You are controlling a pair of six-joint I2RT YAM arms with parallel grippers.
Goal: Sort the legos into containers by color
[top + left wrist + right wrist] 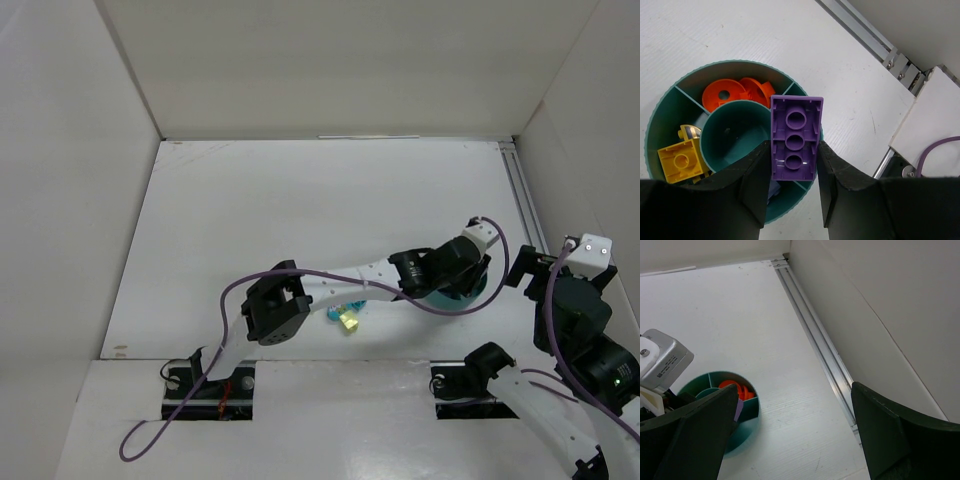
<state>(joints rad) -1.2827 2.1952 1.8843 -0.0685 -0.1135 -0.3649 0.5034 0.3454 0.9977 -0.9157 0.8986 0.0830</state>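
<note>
Left gripper (793, 167) hovers above the teal bowl (735, 135), jaws clamped on a purple brick (796, 132), seemingly to drop it in a wedge near the orange pieces (737, 92). Right gripper (795, 432) sits aside, jaws wide apart. Two loose bricks (345, 318) lie on the tabletop (300, 220).

Long brick (795, 137) sits in the left end effector (793, 155), over the divided bowl (735, 63). Two loose bricks (345, 317) lie on the table (300, 200), left of the bowl.
</note>
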